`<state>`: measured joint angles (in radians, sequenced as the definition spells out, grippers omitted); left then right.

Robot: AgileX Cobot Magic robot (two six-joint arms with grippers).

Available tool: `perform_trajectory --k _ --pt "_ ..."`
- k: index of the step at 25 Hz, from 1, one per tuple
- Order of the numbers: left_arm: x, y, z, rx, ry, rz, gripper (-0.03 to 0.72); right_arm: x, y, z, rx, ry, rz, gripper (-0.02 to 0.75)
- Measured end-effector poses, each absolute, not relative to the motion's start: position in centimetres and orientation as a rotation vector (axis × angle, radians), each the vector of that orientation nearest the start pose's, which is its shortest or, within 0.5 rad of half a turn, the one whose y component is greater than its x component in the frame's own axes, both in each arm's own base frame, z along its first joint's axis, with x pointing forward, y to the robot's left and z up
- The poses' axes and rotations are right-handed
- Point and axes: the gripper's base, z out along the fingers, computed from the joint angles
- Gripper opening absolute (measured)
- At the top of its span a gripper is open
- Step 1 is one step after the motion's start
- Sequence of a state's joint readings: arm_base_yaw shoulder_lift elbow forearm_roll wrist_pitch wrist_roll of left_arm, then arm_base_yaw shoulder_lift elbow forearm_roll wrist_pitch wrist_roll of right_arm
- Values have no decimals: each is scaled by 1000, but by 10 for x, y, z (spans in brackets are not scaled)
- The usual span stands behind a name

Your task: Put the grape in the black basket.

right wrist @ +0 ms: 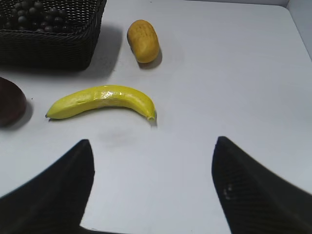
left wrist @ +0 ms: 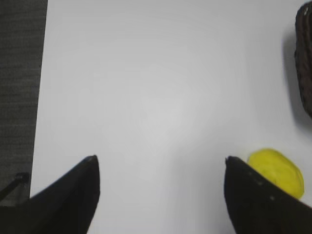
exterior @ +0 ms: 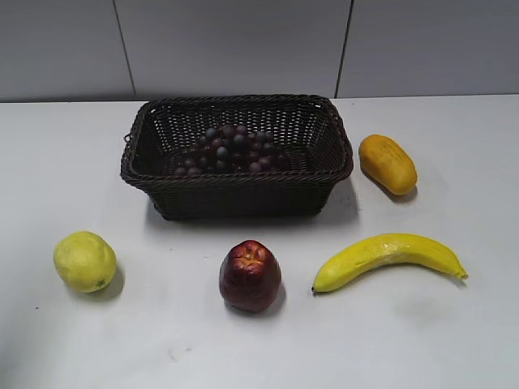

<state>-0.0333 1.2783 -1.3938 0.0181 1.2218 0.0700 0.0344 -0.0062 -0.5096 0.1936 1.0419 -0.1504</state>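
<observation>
The grape [exterior: 231, 149], a long bunch of small dark purple-red grapes, lies inside the black basket [exterior: 237, 185] at the back middle of the table. The right wrist view shows the grape [right wrist: 36, 17] in the basket [right wrist: 48, 48] at its top left. The left wrist view shows the basket's edge [left wrist: 304, 58] at far right. My left gripper [left wrist: 161, 158] is open and empty over bare table. My right gripper [right wrist: 152, 141] is open and empty, in front of the banana. Neither gripper shows in the exterior view.
A dark red apple [exterior: 250, 275] stands in front of the basket, a banana [exterior: 388, 258] to its right, an orange-yellow fruit [exterior: 388, 164] right of the basket, and a yellow-green fruit [exterior: 84, 261] at the front left. The table's left edge [left wrist: 41, 97] shows in the left wrist view.
</observation>
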Motion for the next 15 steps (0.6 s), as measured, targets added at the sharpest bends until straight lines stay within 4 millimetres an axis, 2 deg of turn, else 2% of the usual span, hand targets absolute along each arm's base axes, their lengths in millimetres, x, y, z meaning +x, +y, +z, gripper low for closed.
perform_trajectory --k 6,15 --pt "175 -6 372 131 2581 14 587 -8 15 283 -193 1989 156 572" --pt "88 -3 347 66 2385 -4 587 -8 15 283 -193 1989 156 572"
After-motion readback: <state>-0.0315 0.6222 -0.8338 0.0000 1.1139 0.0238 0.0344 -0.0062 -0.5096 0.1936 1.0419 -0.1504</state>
